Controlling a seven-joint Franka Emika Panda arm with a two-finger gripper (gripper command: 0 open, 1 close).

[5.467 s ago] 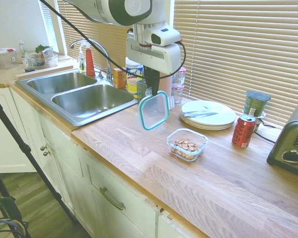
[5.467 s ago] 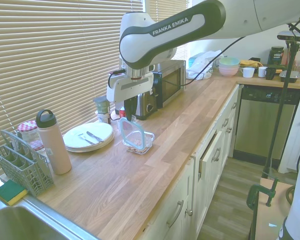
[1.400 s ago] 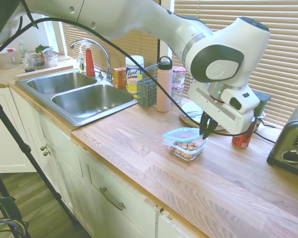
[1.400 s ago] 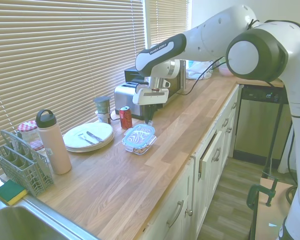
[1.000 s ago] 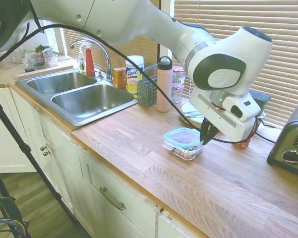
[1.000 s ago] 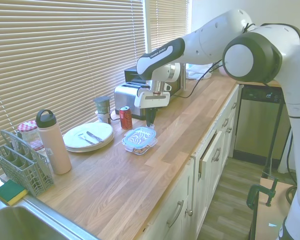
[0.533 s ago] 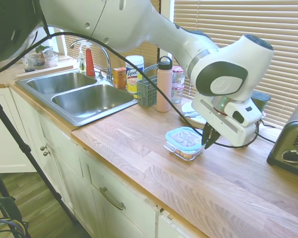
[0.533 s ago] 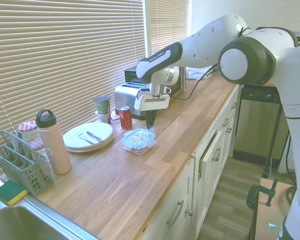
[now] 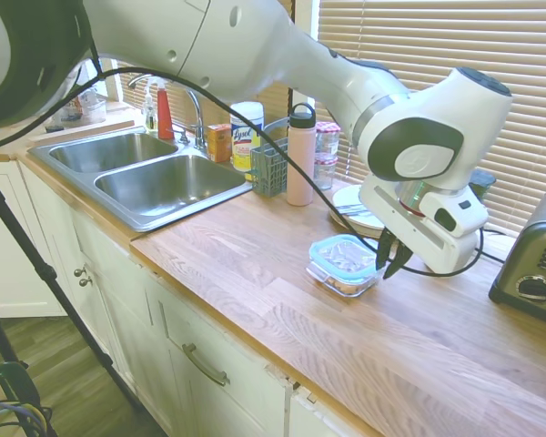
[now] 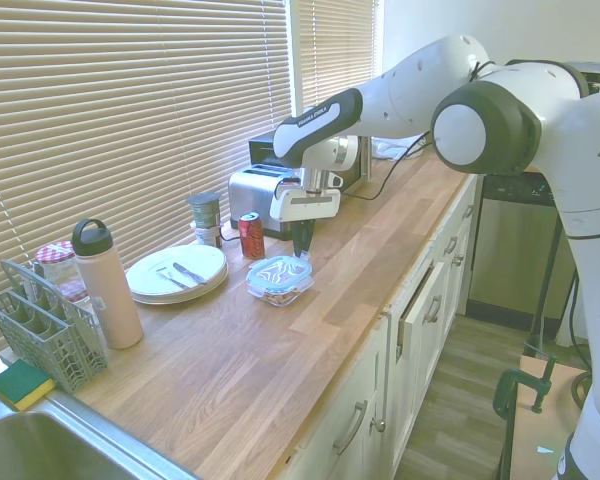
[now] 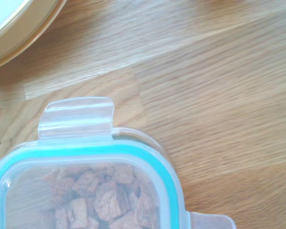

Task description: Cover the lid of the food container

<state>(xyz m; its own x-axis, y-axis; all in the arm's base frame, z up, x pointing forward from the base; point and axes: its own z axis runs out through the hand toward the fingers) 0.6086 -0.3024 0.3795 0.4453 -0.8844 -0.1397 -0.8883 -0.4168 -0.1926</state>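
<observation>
Wooden kitchen table (image 9: 255, 264): lid (image 9: 346, 254) lies flat on the container (image 9: 342, 277).
Hand (image 9: 390, 262) hangs nearly closed, gripping nothing, just beside the lid's far short end, toward the toaster (image 9: 532, 270); plates (image 9: 357, 207) sit behind.

The wooden countertop (image 9: 282, 300) carries a steel double sink (image 9: 146, 177) at one end. The food container (image 9: 344, 276) stands on the wood, with the lid (image 9: 348, 255) on top of it. Just behind it is a stack of white plates (image 10: 176, 271), and beside them a red soda can (image 10: 251, 235), a toaster (image 10: 255, 192) and a green jar (image 10: 205, 216). A pink bottle (image 10: 106, 284) and a grey cutlery basket (image 10: 42, 335) stand near the sink.
</observation>
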